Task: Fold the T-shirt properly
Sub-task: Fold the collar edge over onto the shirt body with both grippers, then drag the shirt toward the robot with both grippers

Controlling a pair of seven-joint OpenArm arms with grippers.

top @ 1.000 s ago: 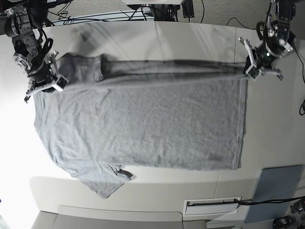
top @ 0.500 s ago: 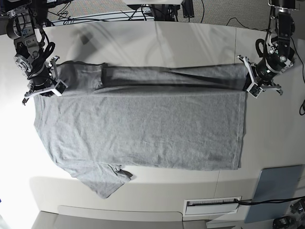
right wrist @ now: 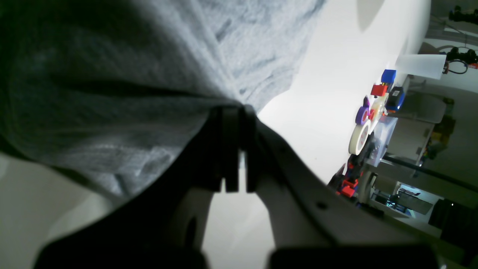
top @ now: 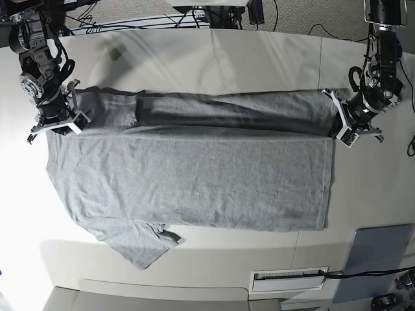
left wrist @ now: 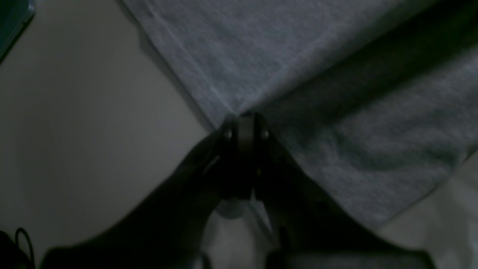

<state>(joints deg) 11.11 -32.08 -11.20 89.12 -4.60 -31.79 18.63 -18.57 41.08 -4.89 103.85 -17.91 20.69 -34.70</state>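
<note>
The heather-grey T-shirt (top: 194,175) lies spread across the white table (top: 214,58), plain side up, with one sleeve (top: 139,243) at the front left. Its far edge is lifted and doubled over as a long band (top: 227,110). My left gripper (top: 337,129), on the view's right, is shut on the shirt's hem corner; the left wrist view shows the closed jaws pinching the cloth (left wrist: 242,121). My right gripper (top: 72,123), on the view's left, is shut on the shoulder end; the right wrist view shows the cloth (right wrist: 112,93) draped from its jaws.
A flat grey-blue pad (top: 377,259) lies at the front right corner. A white slotted plate (top: 288,280) sits at the front edge. Cables (top: 130,19) run behind the table. Coloured small parts (right wrist: 373,116) stand beyond the table in the right wrist view.
My left gripper has moved toward the front of the table with the shirt's far edge in it. The doubled-over band has come lower and lies further over the shirt.
</note>
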